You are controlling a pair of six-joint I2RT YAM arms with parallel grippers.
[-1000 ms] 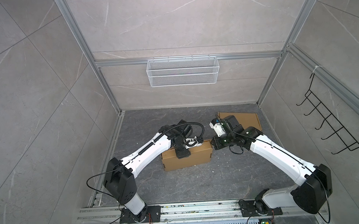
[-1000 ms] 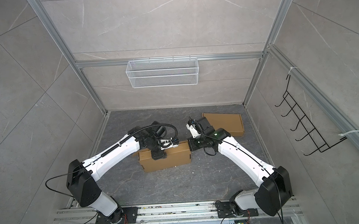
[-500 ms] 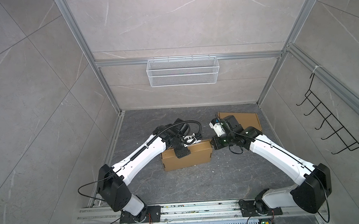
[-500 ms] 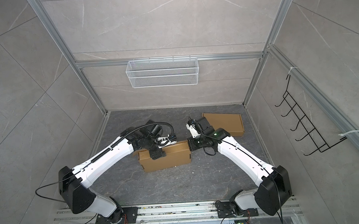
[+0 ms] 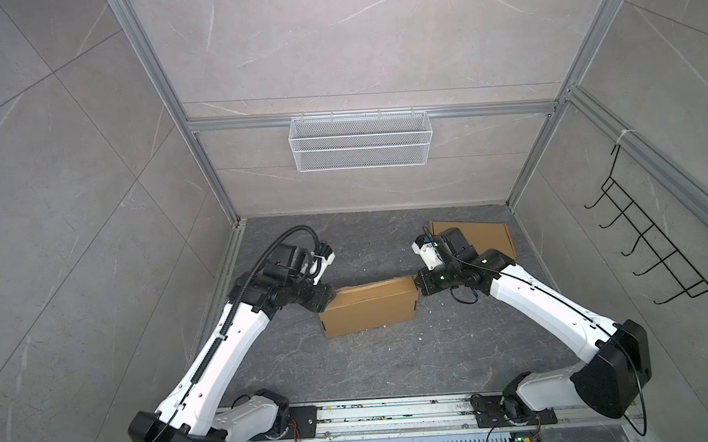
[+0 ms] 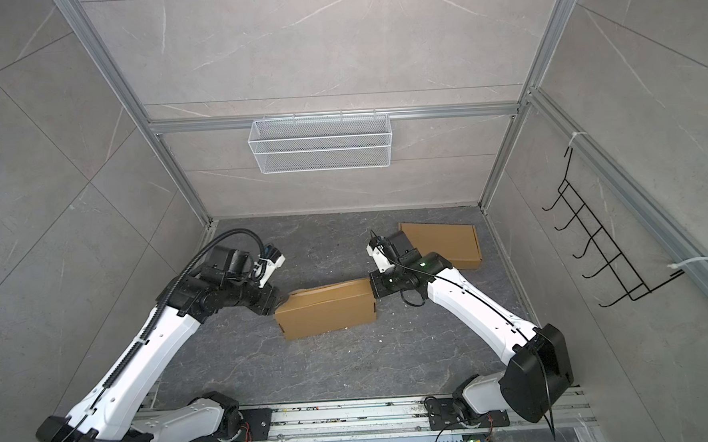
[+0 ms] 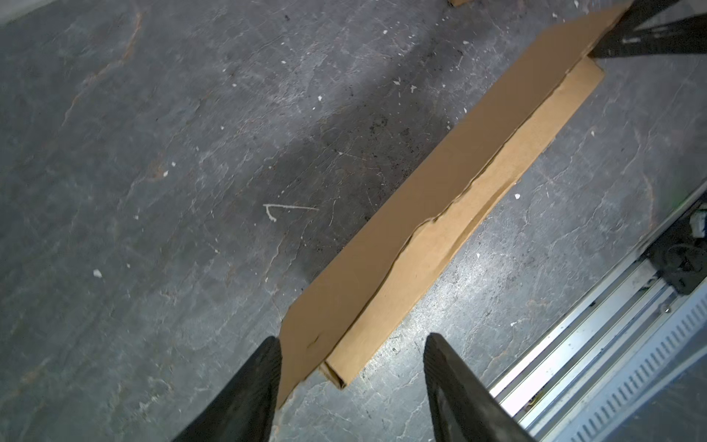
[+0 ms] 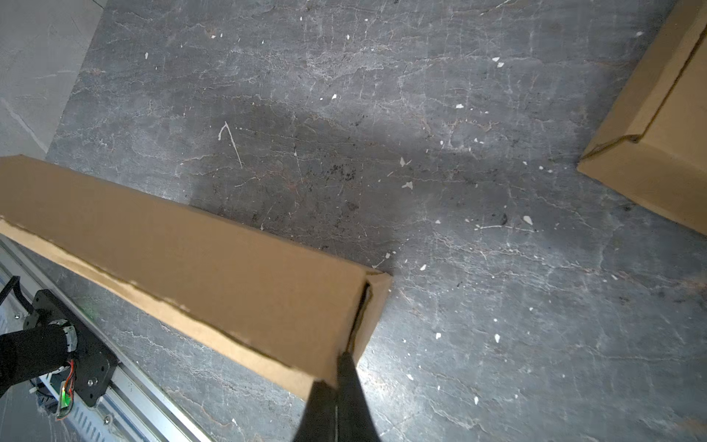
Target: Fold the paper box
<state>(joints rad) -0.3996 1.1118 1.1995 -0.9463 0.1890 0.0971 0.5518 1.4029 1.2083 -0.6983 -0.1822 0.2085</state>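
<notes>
The brown paper box (image 5: 369, 310) (image 6: 326, 313) lies mid-floor, its lid panel (image 7: 440, 180) slightly raised along a ragged edge. My left gripper (image 5: 328, 300) (image 7: 352, 336) stands open at the box's left end. That end's corner sits between the fingers, and one finger (image 7: 264, 371) touches the lid's edge. My right gripper (image 5: 417, 284) (image 8: 340, 363) is shut at the right end. One fingertip is in the end seam and the other is hidden behind the cardboard, so it pinches the box (image 8: 214, 260) there.
A second flat cardboard box (image 5: 486, 236) (image 8: 658, 145) lies at the back right, just behind my right wrist. A white wire basket (image 5: 361, 147) hangs on the back wall and a black hook rack (image 5: 653, 252) on the right wall. A metal rail (image 5: 395, 413) runs along the front.
My left gripper has drawn back leftward, from over the box's top to its left end. The right gripper and the box have stayed where they were.
</notes>
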